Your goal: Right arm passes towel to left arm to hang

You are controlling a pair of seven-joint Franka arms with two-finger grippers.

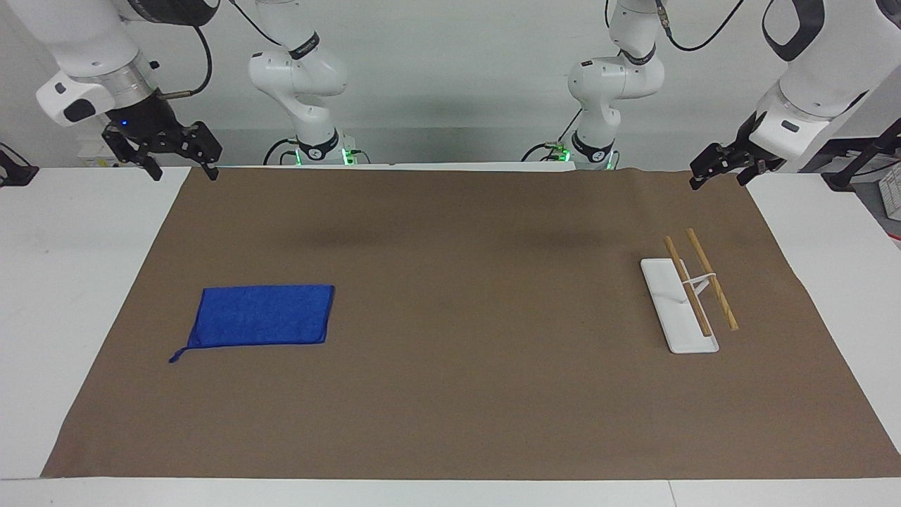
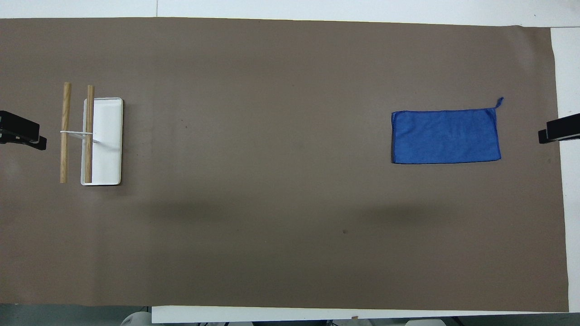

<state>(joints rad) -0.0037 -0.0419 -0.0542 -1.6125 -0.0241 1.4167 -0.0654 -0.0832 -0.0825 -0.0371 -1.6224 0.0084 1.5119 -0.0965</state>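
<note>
Right gripper [image 1: 179, 167] hangs in the air over the middle of the brown table mat's short edge at the right arm's end of the table, about midway between the robots' edge and the opposite one, its clawed fingers spread apart with nothing between them and a small blue light showing on its body. The blue towel [image 1: 262, 315] lies flat on the mat toward that same end of the table, well apart from this gripper and about as far from the robots as the spot it hangs over; its short loop [image 1: 177, 355] points away from the robots at one corner. Nothing touches the towel.

At the left arm's end, the left gripper [image 1: 725, 172] waits in the air over the mat's edge, holding nothing; its fingers appear to stand apart, though they are seen slantwise and the gap is hard to make out. A white towel rack [image 1: 678, 306] with two wooden rails stands on the mat near it, farther from the robots.
</note>
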